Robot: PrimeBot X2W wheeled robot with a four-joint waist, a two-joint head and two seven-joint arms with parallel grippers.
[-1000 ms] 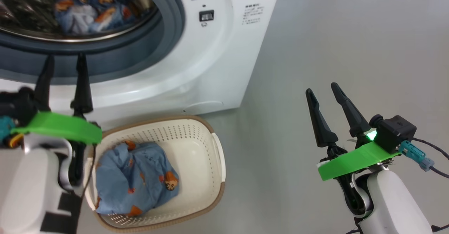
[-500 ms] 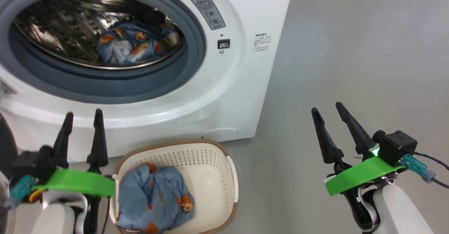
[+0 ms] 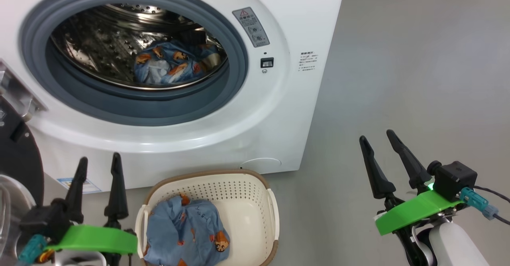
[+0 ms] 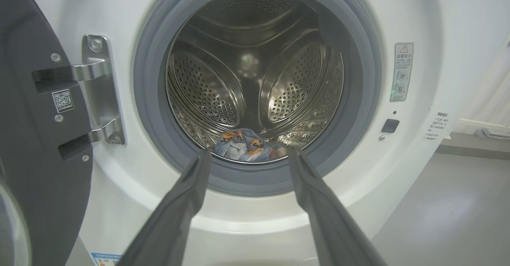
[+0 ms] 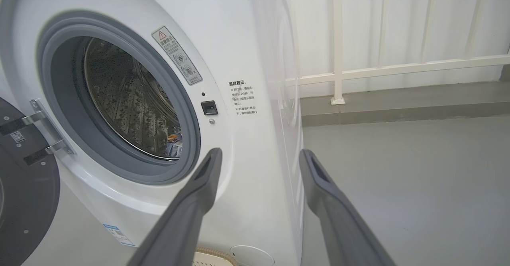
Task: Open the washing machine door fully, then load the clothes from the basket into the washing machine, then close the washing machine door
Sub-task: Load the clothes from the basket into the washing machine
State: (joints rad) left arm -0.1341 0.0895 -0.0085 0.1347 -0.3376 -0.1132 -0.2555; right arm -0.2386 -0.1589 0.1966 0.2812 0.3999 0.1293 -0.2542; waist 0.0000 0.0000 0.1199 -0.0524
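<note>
Door's open: the washing machine door (image 3: 18, 154) hangs swung out at the left edge of the washing machine (image 3: 279, 118), with its steel hinge (image 4: 99, 90) bare. Inside the drum (image 4: 255, 46), a blue cartoon-print cloth (image 3: 171, 62) lies on the drum's lower wall, just behind the grey gasket (image 3: 131, 110).

Down on the floor (image 3: 398, 58), the basket (image 3: 239, 186) stands against the washer's front, below the opening and toward its right corner. Another blue printed cloth (image 3: 187, 234) is bunched in the basket's left half, and the right half shows bare cream plastic.

The left gripper (image 3: 99, 158) hovers just beside the basket's left rim, jaws wide and empty, pointing at the washer front. The cloth in the basket lies off to their right and lower, untouched. From the left wrist, the cloth in the drum shows between the two tips but sits far back, well apart from them.

The right gripper (image 3: 376, 135) hangs over bare floor, well apart from the basket's right side, jaws spread wide and holding nothing. From its wrist, they frame the washer's front right edge.
</note>
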